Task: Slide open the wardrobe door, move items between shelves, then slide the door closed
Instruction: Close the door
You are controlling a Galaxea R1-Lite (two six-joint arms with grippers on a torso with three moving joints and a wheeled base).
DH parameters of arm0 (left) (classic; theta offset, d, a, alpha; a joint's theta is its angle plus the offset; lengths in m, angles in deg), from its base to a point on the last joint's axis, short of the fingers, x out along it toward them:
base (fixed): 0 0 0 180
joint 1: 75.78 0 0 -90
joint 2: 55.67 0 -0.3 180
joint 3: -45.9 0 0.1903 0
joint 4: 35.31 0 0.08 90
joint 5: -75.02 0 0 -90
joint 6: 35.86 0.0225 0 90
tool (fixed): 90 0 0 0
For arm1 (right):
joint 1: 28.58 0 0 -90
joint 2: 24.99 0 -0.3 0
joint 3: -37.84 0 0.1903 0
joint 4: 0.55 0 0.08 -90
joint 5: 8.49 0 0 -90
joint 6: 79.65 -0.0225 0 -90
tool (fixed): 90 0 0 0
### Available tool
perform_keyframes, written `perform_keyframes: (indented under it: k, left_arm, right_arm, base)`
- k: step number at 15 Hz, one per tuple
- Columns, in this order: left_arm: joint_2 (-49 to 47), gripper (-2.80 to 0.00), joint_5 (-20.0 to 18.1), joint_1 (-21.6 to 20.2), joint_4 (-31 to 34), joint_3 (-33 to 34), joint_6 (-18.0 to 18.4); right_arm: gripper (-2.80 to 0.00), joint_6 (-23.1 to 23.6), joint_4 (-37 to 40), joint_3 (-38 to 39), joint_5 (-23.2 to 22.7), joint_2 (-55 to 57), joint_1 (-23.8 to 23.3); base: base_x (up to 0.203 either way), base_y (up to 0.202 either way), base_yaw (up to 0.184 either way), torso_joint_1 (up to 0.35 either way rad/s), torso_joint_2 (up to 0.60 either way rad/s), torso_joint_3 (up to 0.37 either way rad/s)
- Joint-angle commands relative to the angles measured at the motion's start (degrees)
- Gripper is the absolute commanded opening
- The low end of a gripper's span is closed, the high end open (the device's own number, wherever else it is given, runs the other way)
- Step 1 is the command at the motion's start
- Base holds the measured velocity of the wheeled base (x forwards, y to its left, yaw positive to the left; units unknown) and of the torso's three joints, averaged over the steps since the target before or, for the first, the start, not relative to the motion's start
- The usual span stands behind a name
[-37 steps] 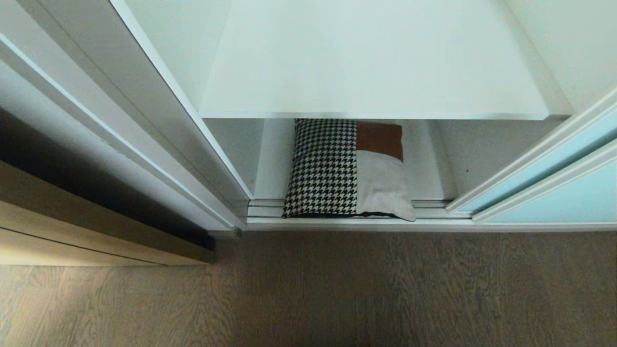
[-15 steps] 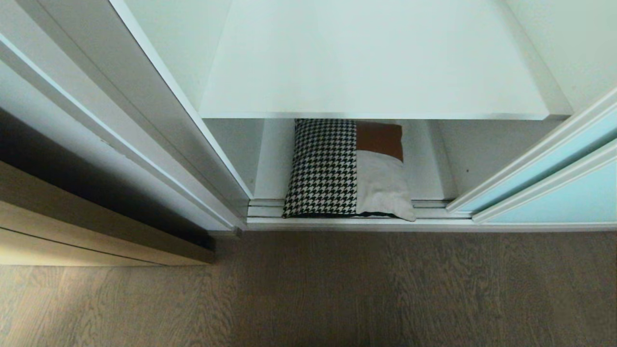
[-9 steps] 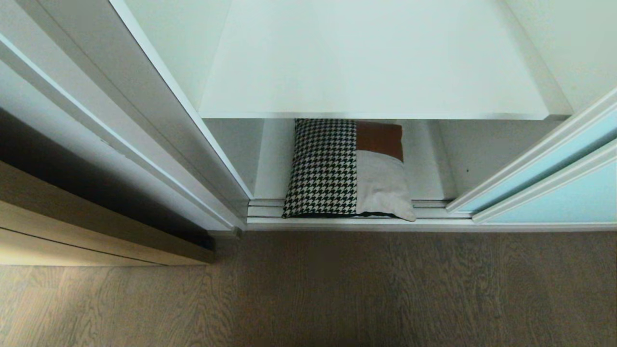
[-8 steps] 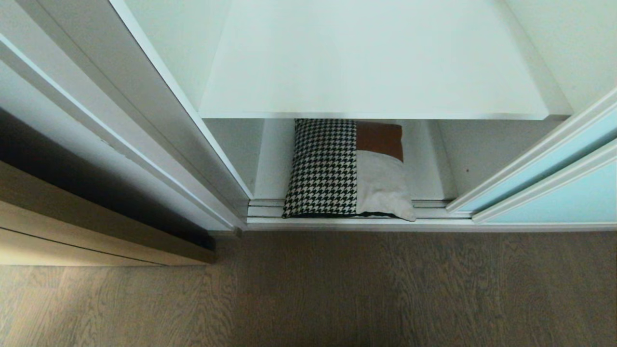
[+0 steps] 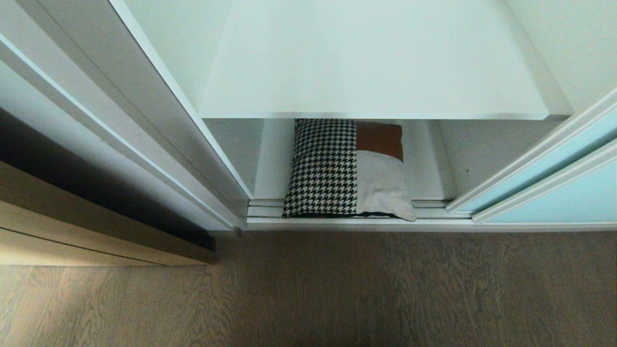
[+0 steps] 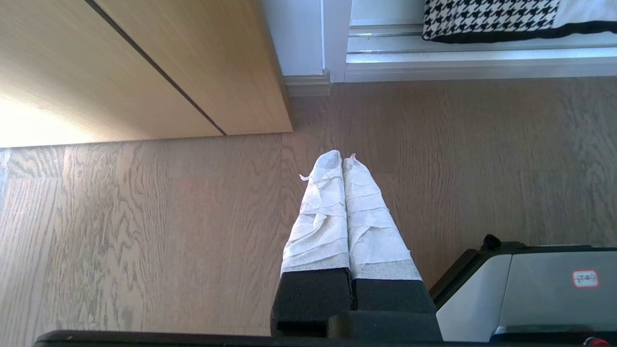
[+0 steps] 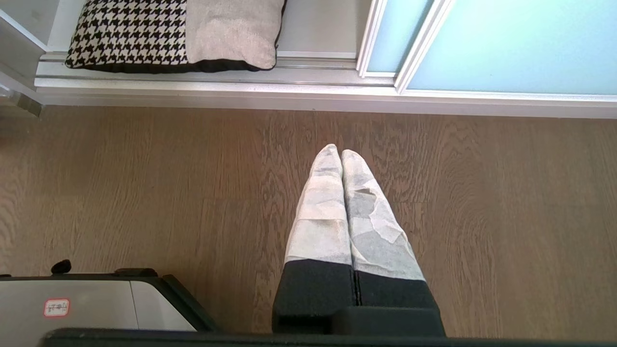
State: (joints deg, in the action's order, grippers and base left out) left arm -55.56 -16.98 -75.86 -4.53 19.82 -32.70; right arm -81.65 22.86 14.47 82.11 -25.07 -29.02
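Note:
The sliding wardrobe door (image 5: 569,188) of pale blue glass stands pushed to the right, so the wardrobe is open in front of me. A patchwork cushion (image 5: 344,168) lies on the bottom shelf (image 5: 429,164), its front edge over the door track. Above it a white upper shelf (image 5: 371,62) is bare. Neither arm shows in the head view. My left gripper (image 6: 343,159) hangs shut and holds nothing over the wooden floor, short of the wardrobe. My right gripper (image 7: 341,152) is also shut with nothing in it, above the floor before the cushion (image 7: 173,33) and the door (image 7: 511,43).
A light wooden cabinet front (image 5: 96,236) stands at the left, beside the wardrobe's white side frame (image 5: 144,120). The silver door track (image 5: 356,222) runs along the wardrobe's foot. Wooden floor (image 5: 337,289) lies between me and the wardrobe. My base's grey corner (image 6: 530,289) shows by the left gripper.

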Motion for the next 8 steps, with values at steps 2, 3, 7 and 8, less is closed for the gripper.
perform_keyframes:
  k: [2, 3, 7, 8]
  left_arm:
    - [-0.2, -2.8, 0.0, 0.0, 0.1, 0.0, 0.0]
    - [-0.2, -2.8, 0.0, 0.0, 0.1, 0.0, 0.0]
    - [-0.2, -2.8, 0.0, 0.0, 0.1, 0.0, 0.0]
    - [-0.2, -2.8, 0.0, 0.0, 0.1, 0.0, 0.0]
  right_arm:
    - [-2.8, 0.8, 0.1, 0.0, 0.0, 0.1, 0.0]
    - [-2.8, 0.9, -0.1, 0.0, 0.1, 0.1, 0.0]
    - [-2.8, 1.4, 2.2, -13.3, 3.5, 0.6, 0.0]
    - [-2.8, 2.3, 5.1, -18.9, 4.5, 0.8, 0.0]
  base:
    - [0.0, 0.0, 0.0, 0.0, 0.0, 0.0]
    - [0.0, 0.0, 0.0, 0.0, 0.0, 0.0]
    - [0.0, 0.0, 0.0, 0.0, 0.0, 0.0]
    - [0.0, 0.0, 0.0, 0.0, 0.0, 0.0]
